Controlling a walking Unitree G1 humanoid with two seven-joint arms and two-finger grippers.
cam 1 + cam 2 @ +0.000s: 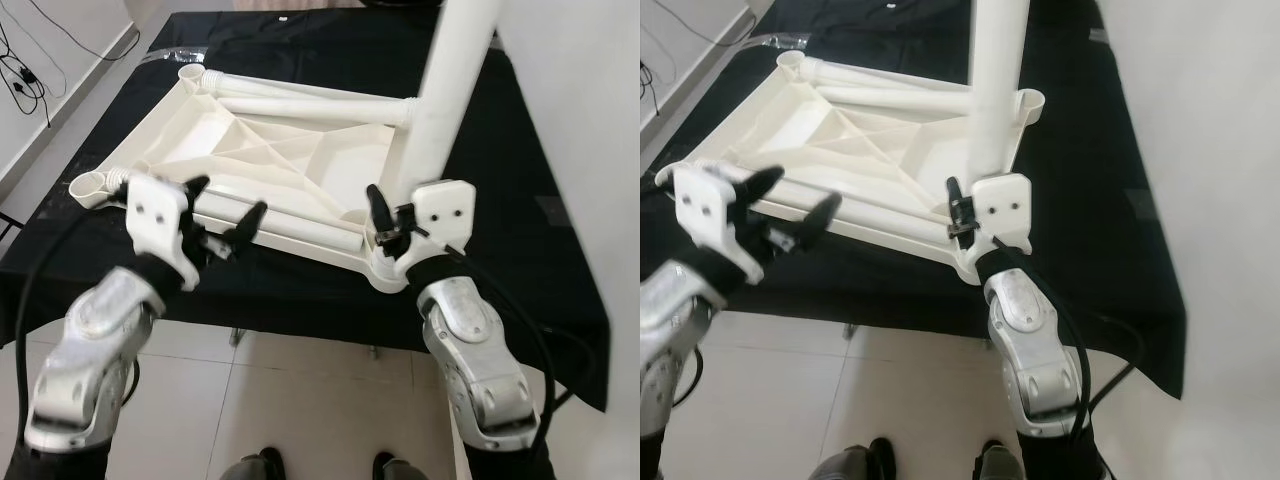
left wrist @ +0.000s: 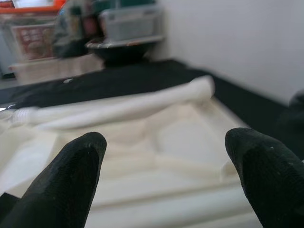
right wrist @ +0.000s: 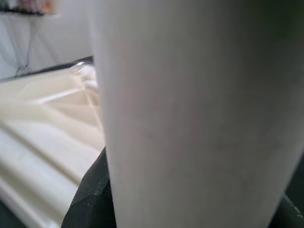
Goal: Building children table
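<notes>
Table top [image 1: 270,150] lies upside down, ribbed underside up, on the black-covered tabletop [image 1: 520,200]. Three loose legs [image 1: 300,105] lie across it, two along the far edge toward 12 o'clock, one along the near edge at 6. Open sockets show at the far corner at 11 and the left corner [image 1: 92,184] at 9.

Step in hand, as you can judge it: seating the first leg. One leg [image 1: 450,90] stands upright at the near right corner, about 4 o'clock on the frame, its foot in or at that socket; the joint itself is hidden behind the right gripper [image 1: 392,222]. That gripper is pinching the upright leg low down, fingers either side in the right wrist view.

Left gripper [image 1: 225,215] hovers over the near edge at 7 o'clock, fingers spread, holding nothing, just above the near loose leg.

Next move likely calls for you to press or twist the upright leg home, keeping it plumb. Then let the left gripper close on the near leg. Watch the frame: it may slide on the cloth.
</notes>
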